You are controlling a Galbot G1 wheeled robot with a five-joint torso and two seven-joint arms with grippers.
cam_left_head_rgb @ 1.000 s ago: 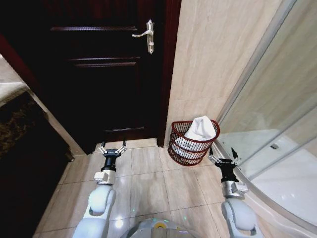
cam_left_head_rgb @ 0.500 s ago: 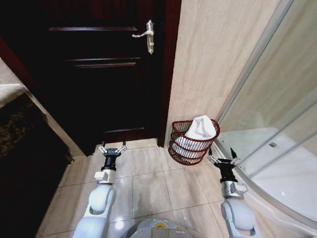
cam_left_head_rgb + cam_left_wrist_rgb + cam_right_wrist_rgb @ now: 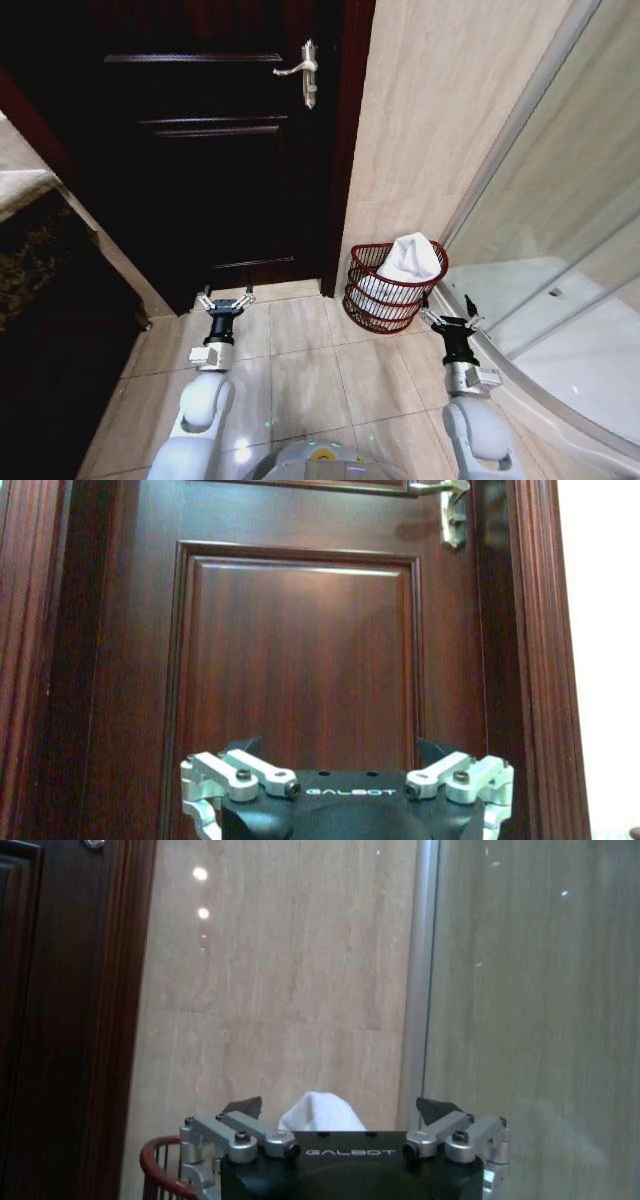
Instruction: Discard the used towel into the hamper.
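Observation:
The hamper [image 3: 383,301], a small round reddish-brown wire basket, stands on the floor tiles against the beige wall, beside the door frame. A white towel [image 3: 411,257] sits bunched inside it and pokes above the rim. My right gripper [image 3: 452,319] is held low, just to the near right of the hamper, open and empty. My left gripper [image 3: 224,299] hovers over the tiles in front of the door, open and empty. The right wrist view has the towel [image 3: 322,1111] and the hamper's rim [image 3: 158,1164] just beyond the right gripper [image 3: 340,1108].
A dark wooden door [image 3: 210,150] with a metal handle [image 3: 305,72] is shut straight ahead. A glass shower enclosure [image 3: 560,250] with a curved base runs along the right. A dark vanity [image 3: 40,290] stands at the left. Beige tiles [image 3: 300,370] lie between.
The whole picture has shifted a little though the hamper looks about the same size, so the camera has moved. Both arms keep the same pose, and the towel stays in the hamper.

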